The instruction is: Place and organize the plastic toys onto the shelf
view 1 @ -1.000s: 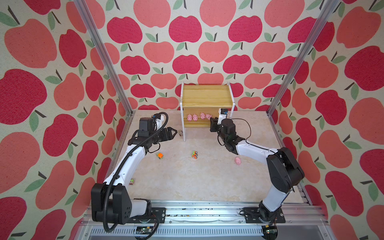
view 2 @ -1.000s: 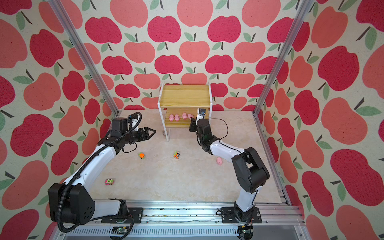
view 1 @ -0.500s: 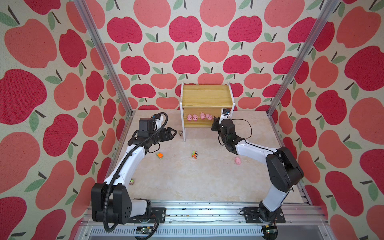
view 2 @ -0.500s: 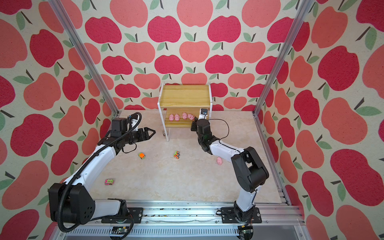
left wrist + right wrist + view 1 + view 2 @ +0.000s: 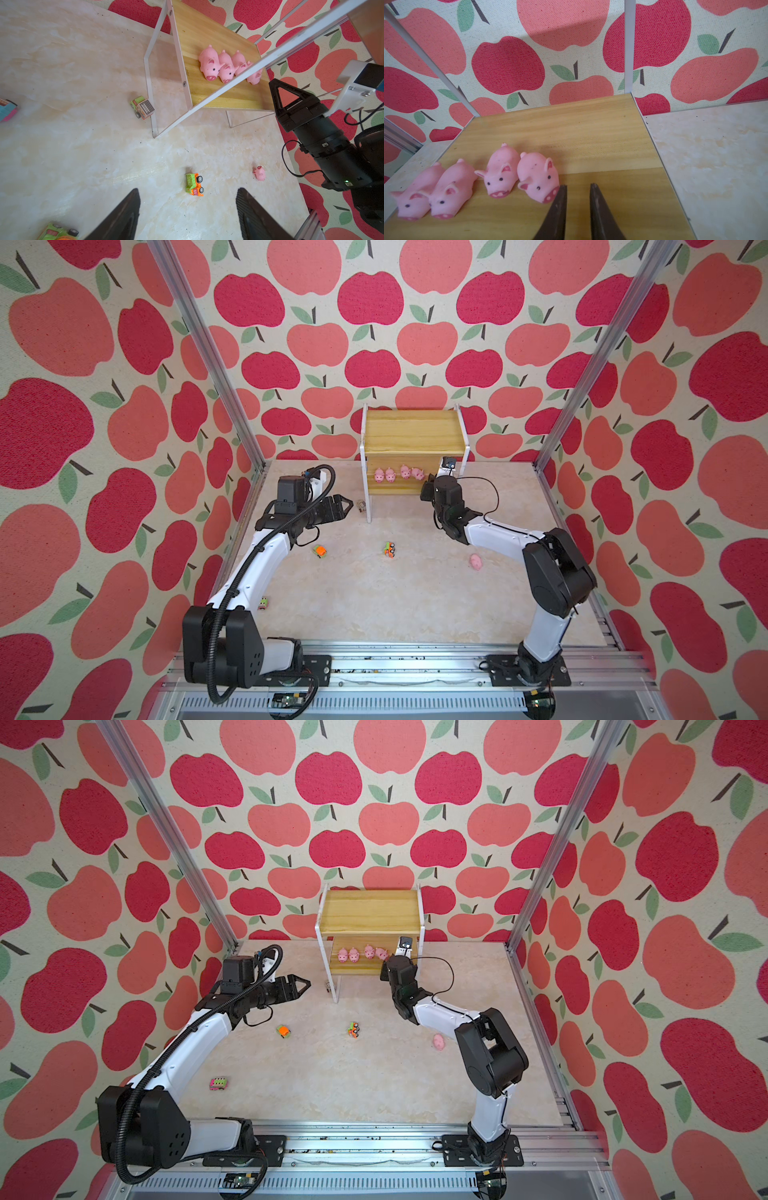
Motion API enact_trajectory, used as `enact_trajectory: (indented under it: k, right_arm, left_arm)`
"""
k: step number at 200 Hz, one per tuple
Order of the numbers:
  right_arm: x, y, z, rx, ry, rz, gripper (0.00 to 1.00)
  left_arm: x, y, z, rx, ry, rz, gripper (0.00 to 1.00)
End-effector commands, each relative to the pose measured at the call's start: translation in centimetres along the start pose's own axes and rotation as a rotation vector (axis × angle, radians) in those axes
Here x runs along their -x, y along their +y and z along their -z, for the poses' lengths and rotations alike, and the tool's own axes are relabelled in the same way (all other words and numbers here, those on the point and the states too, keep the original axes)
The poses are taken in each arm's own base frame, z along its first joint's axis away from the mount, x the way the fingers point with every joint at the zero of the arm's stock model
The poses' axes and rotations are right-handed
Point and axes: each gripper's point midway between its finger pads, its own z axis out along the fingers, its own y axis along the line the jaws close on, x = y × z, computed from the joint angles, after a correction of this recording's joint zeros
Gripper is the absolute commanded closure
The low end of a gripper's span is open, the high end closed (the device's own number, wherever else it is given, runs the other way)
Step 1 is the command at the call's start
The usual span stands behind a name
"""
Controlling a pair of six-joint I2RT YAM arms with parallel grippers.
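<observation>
Shelf (image 5: pixel 411 435): at the far edge of the surface (image 5: pixel 374 605), backed by the apple-print wall.
Four pigs (image 5: pixel 500 172): in a row on the shelf's lower board, snouts toward its front edge.
Fifth pig (image 5: pixel 476 561): on the surface, near the right arm.
Orange truck (image 5: pixel 320 550), green-orange truck (image 5: pixel 389 549): mid-surface, well apart.
Pink-green truck (image 5: pixel 218 1083): beside the left arm's lower link.
Grey-backed truck (image 5: pixel 143 107): just beside a front shelf leg.
Left end effector (image 5: pixel 305 985): spread wide, holding nothing, left of the shelf.
Right end effector (image 5: pixel 577 186): over the lower board, fingers narrowly parted, nothing between; one tip just beside the nearest pig's snout.
</observation>
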Motion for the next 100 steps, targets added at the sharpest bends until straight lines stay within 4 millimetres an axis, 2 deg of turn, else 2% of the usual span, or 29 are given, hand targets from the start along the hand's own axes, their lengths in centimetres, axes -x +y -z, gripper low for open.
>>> enact_trajectory:
  k: [1,100]
  right_arm:
    - [-0.3,0.6,-0.5,-0.001,0.023,0.018,0.77]
    - [-2.6,0.4,-0.6,0.073,0.125,0.078,0.69]
  left_arm:
    - [-0.1,0.5,-0.2,0.005,0.004,-0.008,0.24]
    - [-0.1,0.5,-0.4,-0.003,0.007,-0.005,0.24]
